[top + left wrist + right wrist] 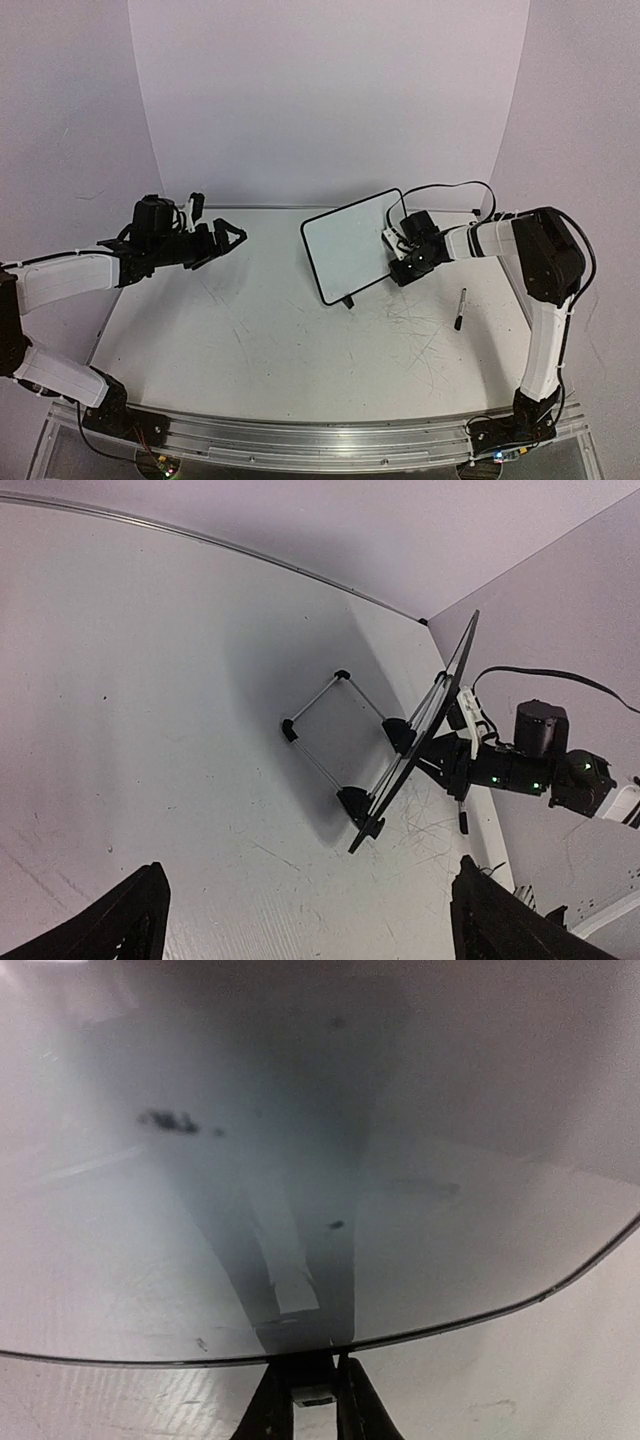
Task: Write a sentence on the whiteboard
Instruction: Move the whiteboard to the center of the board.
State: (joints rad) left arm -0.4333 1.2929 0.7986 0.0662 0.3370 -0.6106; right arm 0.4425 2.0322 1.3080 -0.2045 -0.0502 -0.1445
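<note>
The whiteboard (pixel 350 245) is tilted up at mid-right of the table, with a black frame and a small foot at its lower edge. Its face looks blank in the top view. The sentence does not show; the right wrist view shows only a faint dark smudge (pixel 168 1120) on the board (pixel 450 1210). My right gripper (pixel 392 256) is shut on the board's right edge, seen close in its wrist view (pixel 318 1362). The left wrist view shows the board (pixel 425 730) edge-on. My left gripper (pixel 232 238) is open and empty, hovering well left of the board, fingers apart (pixel 310 920).
A slim black-capped marker pen (pixel 460 308) lies on the table to the right of the board, below the right arm; it also shows in the left wrist view (pixel 463 818). A wire stand (pixel 320 720) reaches out behind the board. Walls enclose the table's back and sides.
</note>
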